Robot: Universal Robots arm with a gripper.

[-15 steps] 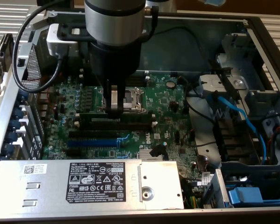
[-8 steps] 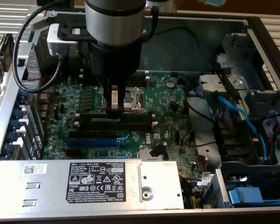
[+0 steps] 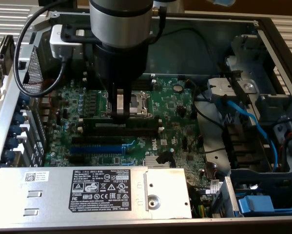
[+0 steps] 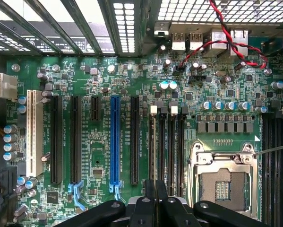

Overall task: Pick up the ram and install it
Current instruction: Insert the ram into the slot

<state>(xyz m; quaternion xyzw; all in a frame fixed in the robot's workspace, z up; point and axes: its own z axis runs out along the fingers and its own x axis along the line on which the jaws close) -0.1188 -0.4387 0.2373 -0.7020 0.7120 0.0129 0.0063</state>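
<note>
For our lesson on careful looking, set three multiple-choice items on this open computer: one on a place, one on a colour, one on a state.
1. Where is the gripper? A over the power supply; B on the ram at the memory slots; C by the blue cables.
2. Which of these colours does one expansion slot have? A red; B yellow; C blue.
3. How is the processor socket? A bare; B under a fan; C covered by cables.
Answers: 1 B, it grips the stick beside the socket; 2 C, it is plainly blue; 3 A, its metal frame and contacts lie exposed.
</note>
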